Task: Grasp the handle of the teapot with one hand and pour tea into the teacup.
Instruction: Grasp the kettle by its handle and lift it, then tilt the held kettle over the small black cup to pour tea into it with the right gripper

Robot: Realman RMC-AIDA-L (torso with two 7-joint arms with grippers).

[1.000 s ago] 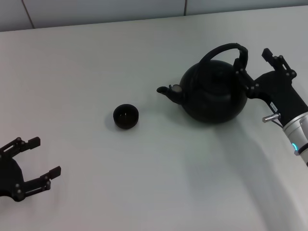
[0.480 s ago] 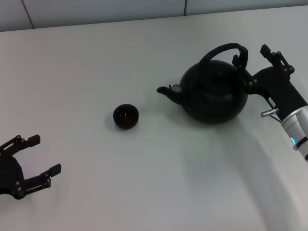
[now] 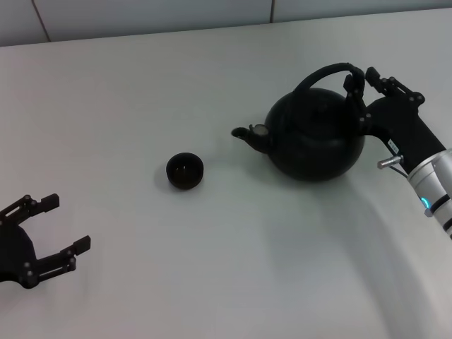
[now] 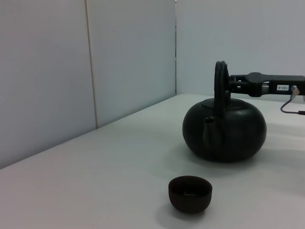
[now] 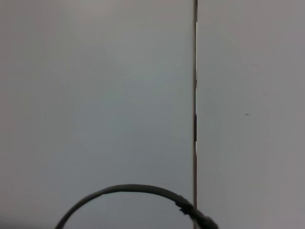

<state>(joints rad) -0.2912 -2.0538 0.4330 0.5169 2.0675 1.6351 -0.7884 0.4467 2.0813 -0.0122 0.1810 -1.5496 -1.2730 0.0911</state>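
The black teapot point(image 3: 314, 138) stands right of centre in the head view, its spout towards the small dark teacup point(image 3: 185, 170) to its left. My right gripper point(image 3: 369, 81) is closing at the thick right end of the arched handle point(image 3: 326, 69), its fingers on either side of it. In the left wrist view the teapot point(image 4: 224, 131), handle point(image 4: 220, 81) and teacup point(image 4: 189, 193) show, with the right gripper point(image 4: 237, 86) behind the handle. The right wrist view shows only the handle's arc point(image 5: 128, 189). My left gripper point(image 3: 65, 224) is open and empty at the near left.
The white table point(image 3: 233, 254) carries only the teapot and the teacup. A pale panelled wall point(image 3: 141, 18) runs along the table's far edge.
My right gripper has moved in towards the handle's right end, and the gap between its fingers looks narrower. The teapot, teacup and left arm have stayed put.
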